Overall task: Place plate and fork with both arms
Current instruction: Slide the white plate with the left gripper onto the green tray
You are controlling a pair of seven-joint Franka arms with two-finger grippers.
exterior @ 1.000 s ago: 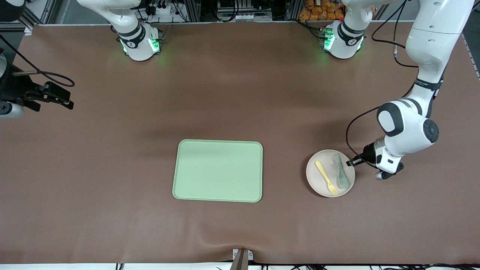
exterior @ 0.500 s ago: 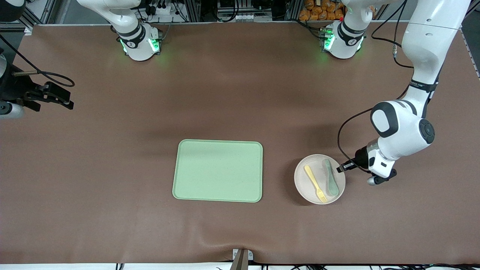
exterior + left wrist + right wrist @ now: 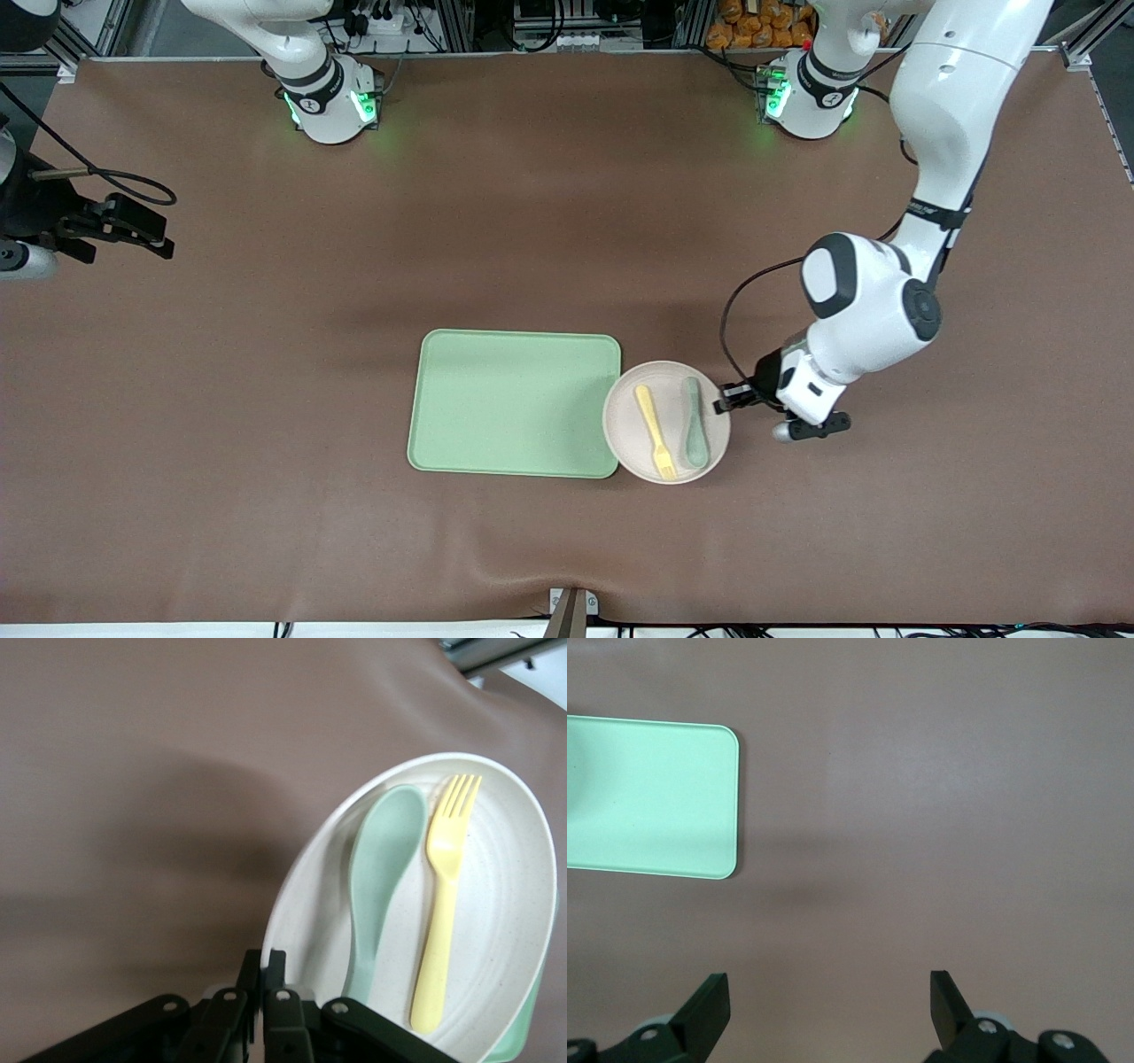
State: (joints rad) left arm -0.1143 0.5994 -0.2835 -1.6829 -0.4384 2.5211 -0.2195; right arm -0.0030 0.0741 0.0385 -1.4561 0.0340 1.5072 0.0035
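The plate (image 3: 666, 390) is round and pale and carries the yellow fork (image 3: 656, 431) and a grey-green spoon (image 3: 694, 424). My left gripper (image 3: 728, 400) is shut on the plate's rim at the side toward the left arm's end of the table. The plate's other side overlaps the edge of the light-green tray (image 3: 514, 403). The left wrist view shows the shut left gripper (image 3: 266, 961) pinching the rim of the plate (image 3: 505, 904), with the fork (image 3: 440, 904) and the spoon (image 3: 381, 877) lying side by side in it. My right gripper (image 3: 830, 992) is open over bare table and waits.
The right gripper (image 3: 133, 232) hangs at the right arm's end of the table, well away from the tray (image 3: 647, 797). A strip of the tray (image 3: 518, 1038) peeks out under the plate. Both arm bases stand along the table's farthest edge.
The left arm has carried the plate, with fork and spoon in it, toward the tray until its rim overlaps the tray's edge. The right arm has not moved.
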